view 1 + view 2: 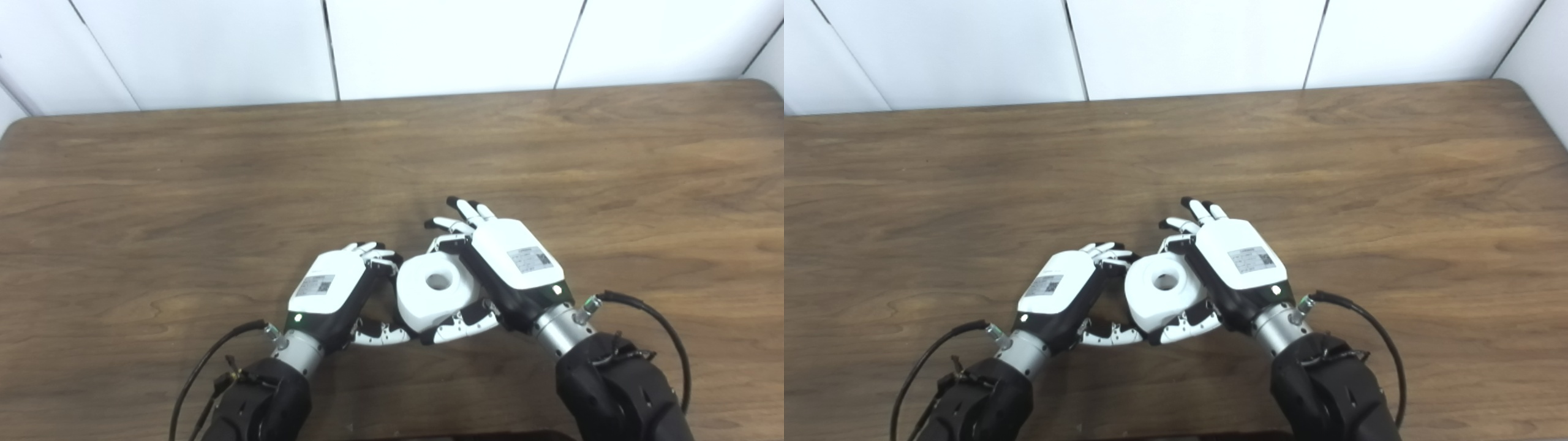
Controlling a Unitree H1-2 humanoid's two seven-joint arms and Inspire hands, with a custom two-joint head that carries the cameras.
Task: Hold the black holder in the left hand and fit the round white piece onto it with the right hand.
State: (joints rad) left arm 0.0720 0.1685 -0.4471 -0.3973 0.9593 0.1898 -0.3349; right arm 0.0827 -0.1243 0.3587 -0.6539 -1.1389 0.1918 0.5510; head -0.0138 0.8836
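The round white piece [422, 300], a thick ring with a centre hole, sits between my two hands low in the middle of the picture. My right hand [517, 257] grips it from the right, thumb under its near edge and fingers [468, 211] reaching past its far side. My left hand [327, 285] presses against its left side, fingers [373, 250] curled at the top and thumb [380, 334] stretched below. The black holder cannot be made out; it may be hidden in the dark palm of the left hand or behind the white piece.
A brown wooden table [184, 184] spreads wide on all sides of the hands. White wall panels [429, 43] stand behind its far edge. Black cables [655, 318] loop from both wrists.
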